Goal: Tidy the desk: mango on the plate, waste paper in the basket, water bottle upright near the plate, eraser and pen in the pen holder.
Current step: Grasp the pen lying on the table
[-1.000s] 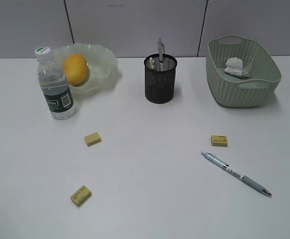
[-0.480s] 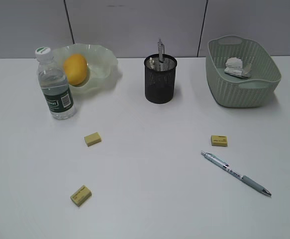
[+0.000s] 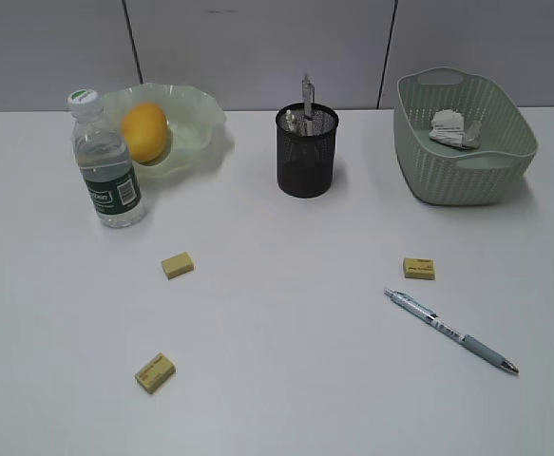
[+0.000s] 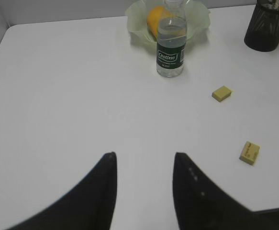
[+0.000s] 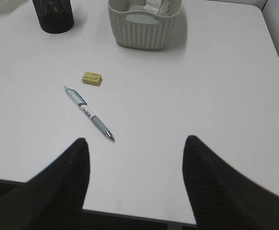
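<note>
We find both grippers, left (image 4: 144,165) and right (image 5: 135,148), parted and empty; thin erasers (image 3: 177,265) risk slipping during pinching.

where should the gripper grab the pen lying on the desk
Take the pen at mid-barrel, just above its grey grip section, coming straight down from above. It lies flat and diagonal on the desk, so the gripper should probably turn to close across the barrel. Nothing crowds it; the nearest eraser lies apart.
</note>
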Action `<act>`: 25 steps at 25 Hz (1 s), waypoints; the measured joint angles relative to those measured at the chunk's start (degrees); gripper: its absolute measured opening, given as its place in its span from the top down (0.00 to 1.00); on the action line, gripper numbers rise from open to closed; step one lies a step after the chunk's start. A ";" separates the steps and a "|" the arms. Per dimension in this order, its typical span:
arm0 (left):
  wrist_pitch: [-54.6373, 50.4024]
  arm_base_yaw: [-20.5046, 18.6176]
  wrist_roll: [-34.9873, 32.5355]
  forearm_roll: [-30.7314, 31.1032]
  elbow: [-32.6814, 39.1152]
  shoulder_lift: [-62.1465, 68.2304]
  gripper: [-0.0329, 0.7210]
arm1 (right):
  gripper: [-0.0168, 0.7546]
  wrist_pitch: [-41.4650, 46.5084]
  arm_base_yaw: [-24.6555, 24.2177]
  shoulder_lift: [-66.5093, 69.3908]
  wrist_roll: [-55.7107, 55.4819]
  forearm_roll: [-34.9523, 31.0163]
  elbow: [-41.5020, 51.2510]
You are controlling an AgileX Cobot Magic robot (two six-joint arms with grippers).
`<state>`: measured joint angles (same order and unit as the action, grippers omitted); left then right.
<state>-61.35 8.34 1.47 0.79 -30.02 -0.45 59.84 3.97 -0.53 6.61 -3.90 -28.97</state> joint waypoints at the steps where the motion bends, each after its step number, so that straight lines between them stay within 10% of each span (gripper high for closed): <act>1: 0.00 0.00 0.00 0.00 0.00 0.00 0.57 | 0.34 0.00 0.00 0.00 0.08 0.00 0.00; 12: 0.05 -14.54 -0.04 -0.79 0.00 0.00 0.64 | 0.34 0.15 0.00 2.89 1.83 0.05 -0.33; 25: 0.05 -3.05 -0.04 -0.79 0.00 0.00 0.64 | 0.34 2.53 0.07 33.63 1.83 -1.47 -15.17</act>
<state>-61.30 5.30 1.43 0.00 -30.02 -0.45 62.37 4.05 33.09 8.44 -5.37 -44.13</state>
